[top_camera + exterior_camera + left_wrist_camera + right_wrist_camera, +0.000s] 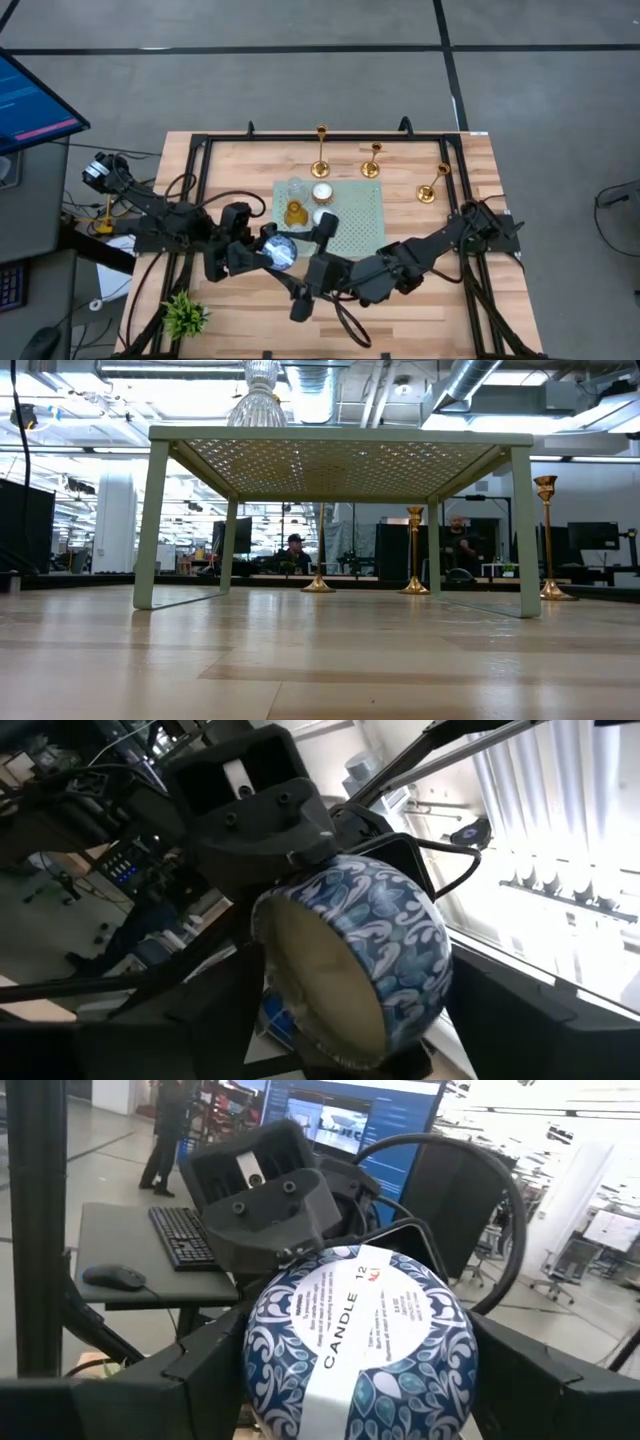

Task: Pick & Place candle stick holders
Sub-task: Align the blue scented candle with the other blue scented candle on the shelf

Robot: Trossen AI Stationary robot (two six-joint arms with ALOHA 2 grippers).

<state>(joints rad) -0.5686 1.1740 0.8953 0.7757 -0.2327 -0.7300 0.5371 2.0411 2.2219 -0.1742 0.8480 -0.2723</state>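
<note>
From where I stand, neither arm is on the job's own pieces: the three gold candle stick holders (372,160) stand upright along the far edge of the surface (420,300), behind the green mesh rack (355,225), well apart from both arms. The left claw (262,250) and right claw (298,256) meet nose to nose at the near left, and both look closed across the same blue patterned candle tin (280,250), held up off the wood. That shared grip worries me first. If one lets go before the other has a firm hold, or they pull unevenly, the round tin could twist out and drop. After that, a reach towards the two left holders may pass over the rack, where the glass cups (295,190) and tealights (321,193) sit. The holders are slim and tall, so a grazing finger would likely topple one.
</note>
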